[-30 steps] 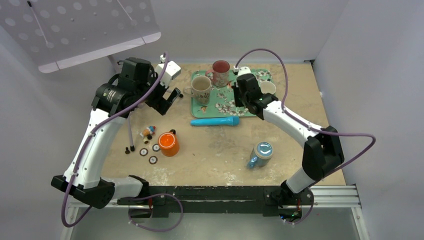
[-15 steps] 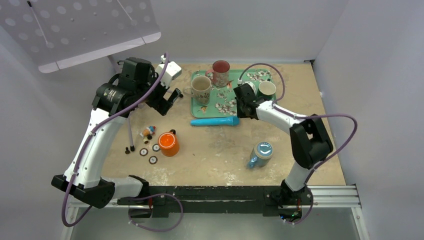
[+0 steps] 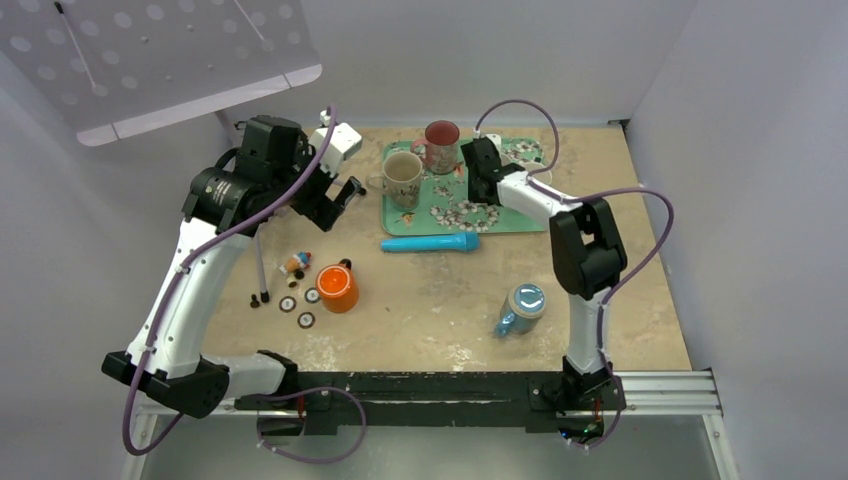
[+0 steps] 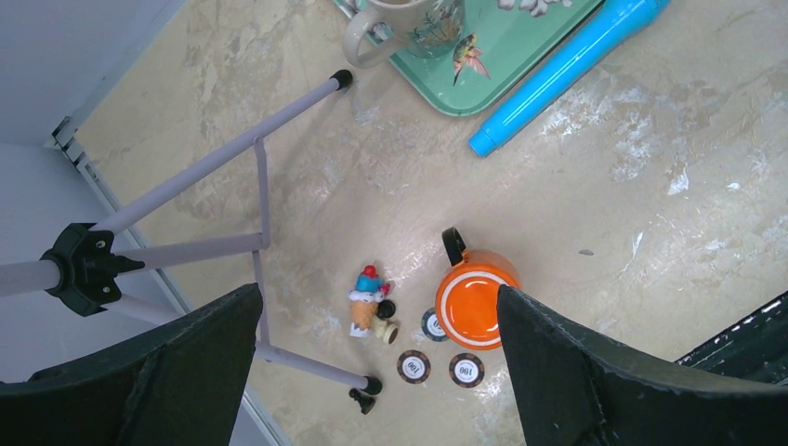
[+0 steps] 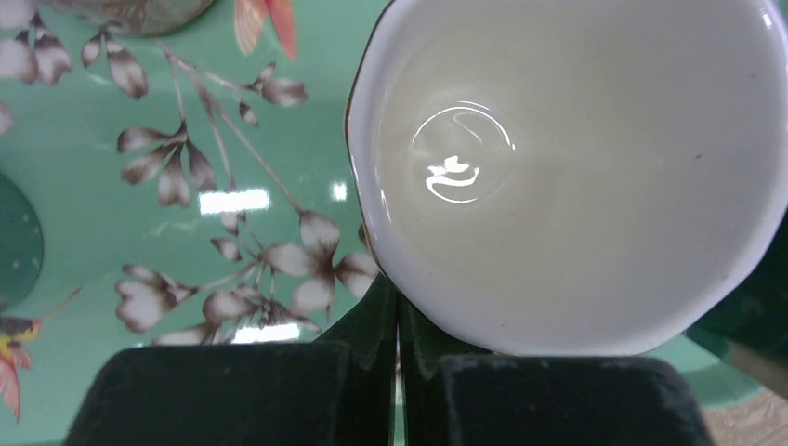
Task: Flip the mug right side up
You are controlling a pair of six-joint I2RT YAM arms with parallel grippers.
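The orange mug (image 3: 337,288) stands upside down on the beige worktop (image 3: 430,300), its mouth on the surface and its flat base facing up, where a pale ring circles the orange disc of the foot. Its dark handle (image 4: 453,244) sticks out sideways from the wall and points toward the far side of the worktop. The mug sits in the left-centre area, well apart from the green tray (image 3: 455,210), with round poker chips (image 4: 413,365) lying just beside its rim.

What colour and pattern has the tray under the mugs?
The tray is mint green with pale flowers and brown leaves; clearest in right wrist view.
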